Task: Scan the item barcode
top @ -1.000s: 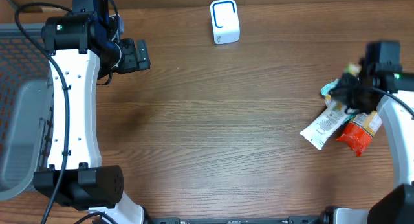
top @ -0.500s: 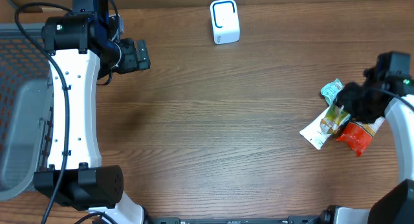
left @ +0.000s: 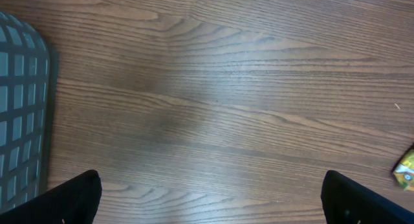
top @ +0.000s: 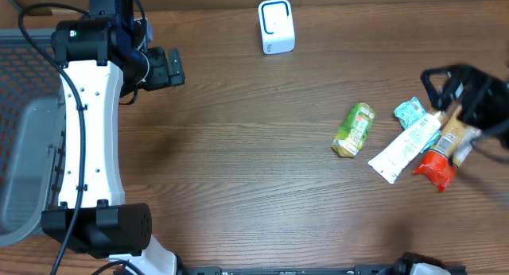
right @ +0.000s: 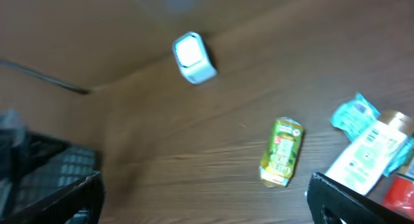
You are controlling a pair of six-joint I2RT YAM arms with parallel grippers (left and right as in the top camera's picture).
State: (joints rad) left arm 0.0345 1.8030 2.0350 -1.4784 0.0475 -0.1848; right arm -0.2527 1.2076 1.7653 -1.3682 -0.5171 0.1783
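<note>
The item, a green and yellow drink pack (top: pixel 354 129), lies flat on the wooden table, left of a pile of packets. It also shows in the right wrist view (right: pixel 281 160) and at the left wrist view's right edge (left: pixel 406 172). The white scanner (top: pixel 276 26) stands at the back middle of the table (right: pixel 193 57). My right gripper (top: pixel 442 86) is blurred, up above the pile's far side, open and empty (right: pixel 207 201). My left gripper (top: pixel 167 68) hangs open at the back left over bare wood (left: pixel 217 201).
The pile to the right holds a teal packet (top: pixel 409 111), a white pouch (top: pixel 404 150), a tan packet (top: pixel 456 136) and a red packet (top: pixel 436 168). A grey mesh basket (top: pixel 24 132) sits at the left table edge (left: pixel 22 107).
My right gripper opened and let the green pack go; it now lies on the table left of the pile. The right arm swung up and back. The left arm stayed still.
</note>
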